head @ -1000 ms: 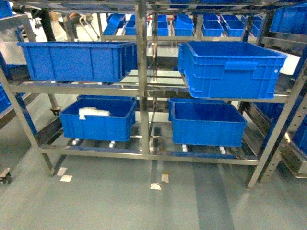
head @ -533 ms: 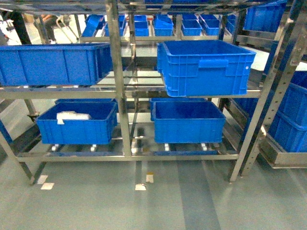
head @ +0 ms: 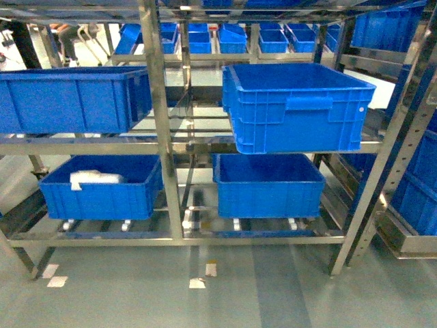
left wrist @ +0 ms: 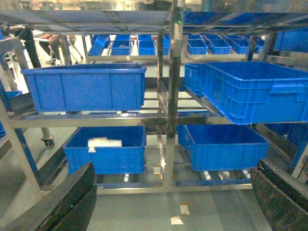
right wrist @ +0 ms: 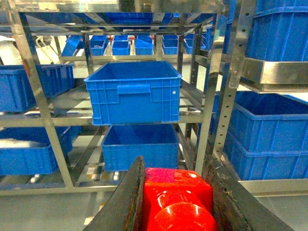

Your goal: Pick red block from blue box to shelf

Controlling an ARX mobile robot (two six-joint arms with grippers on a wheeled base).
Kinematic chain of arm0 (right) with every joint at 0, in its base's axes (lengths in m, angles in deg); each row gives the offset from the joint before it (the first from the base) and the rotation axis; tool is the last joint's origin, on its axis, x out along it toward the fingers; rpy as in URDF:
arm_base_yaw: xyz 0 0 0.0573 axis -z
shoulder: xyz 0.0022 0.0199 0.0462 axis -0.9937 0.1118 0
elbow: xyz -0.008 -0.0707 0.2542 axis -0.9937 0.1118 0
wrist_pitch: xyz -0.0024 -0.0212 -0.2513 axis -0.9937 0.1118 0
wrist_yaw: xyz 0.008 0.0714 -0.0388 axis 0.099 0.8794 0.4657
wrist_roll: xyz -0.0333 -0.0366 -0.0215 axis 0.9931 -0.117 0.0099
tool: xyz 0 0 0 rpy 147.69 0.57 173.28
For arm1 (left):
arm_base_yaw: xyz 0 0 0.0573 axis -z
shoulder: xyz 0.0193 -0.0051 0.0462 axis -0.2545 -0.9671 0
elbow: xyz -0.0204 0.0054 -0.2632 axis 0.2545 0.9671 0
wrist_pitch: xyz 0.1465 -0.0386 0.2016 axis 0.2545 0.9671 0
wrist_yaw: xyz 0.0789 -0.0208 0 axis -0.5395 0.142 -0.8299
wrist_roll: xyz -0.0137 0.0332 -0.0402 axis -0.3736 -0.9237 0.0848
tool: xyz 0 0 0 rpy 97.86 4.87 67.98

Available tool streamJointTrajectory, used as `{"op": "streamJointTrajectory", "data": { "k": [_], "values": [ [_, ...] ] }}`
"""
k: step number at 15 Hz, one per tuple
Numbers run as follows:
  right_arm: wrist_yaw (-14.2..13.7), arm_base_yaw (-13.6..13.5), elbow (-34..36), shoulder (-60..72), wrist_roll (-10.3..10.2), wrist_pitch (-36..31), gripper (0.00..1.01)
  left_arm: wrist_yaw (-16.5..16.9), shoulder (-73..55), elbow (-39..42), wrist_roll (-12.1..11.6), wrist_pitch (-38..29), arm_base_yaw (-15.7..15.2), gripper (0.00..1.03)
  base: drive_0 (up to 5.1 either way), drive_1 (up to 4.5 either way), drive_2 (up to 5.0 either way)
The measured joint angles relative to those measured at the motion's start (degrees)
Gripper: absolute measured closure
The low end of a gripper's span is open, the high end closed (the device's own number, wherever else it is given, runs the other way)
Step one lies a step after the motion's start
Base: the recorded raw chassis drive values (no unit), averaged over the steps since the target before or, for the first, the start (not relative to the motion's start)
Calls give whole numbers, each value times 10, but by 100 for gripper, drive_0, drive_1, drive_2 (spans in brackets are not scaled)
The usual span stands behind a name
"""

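My right gripper (right wrist: 178,202) is clamped on the red block (right wrist: 177,204) at bottom centre, so only placing on the shelf (right wrist: 33,91) remains; my left gripper (left wrist: 173,202) hangs spread and empty.

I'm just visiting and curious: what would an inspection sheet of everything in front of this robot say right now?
Surface: grey floor with small paper scraps.
Job's things: red block clamped in the right pincer; shelf straight ahead; pale blue box nowhere in view.
Clutter: four dark blue crates on the shelf; lower left crate holds something white.
Grippers: left pincer open and empty; right shut on the block.
Cables: nothing seen.
Surroundings: more racks of blue crates behind and to the right.
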Motion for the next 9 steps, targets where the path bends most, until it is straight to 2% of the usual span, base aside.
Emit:
{"op": "streamJointTrajectory", "data": {
  "k": [6, 9],
  "values": [
    [0, 0, 0, 0, 0, -1, 72, 0, 0, 0, 0, 0, 0, 5, 0, 0, 0],
    [0, 0, 0, 0, 0, 1, 72, 0, 0, 0, 0, 1, 0, 5, 96, 530, -337]
  ]
}}
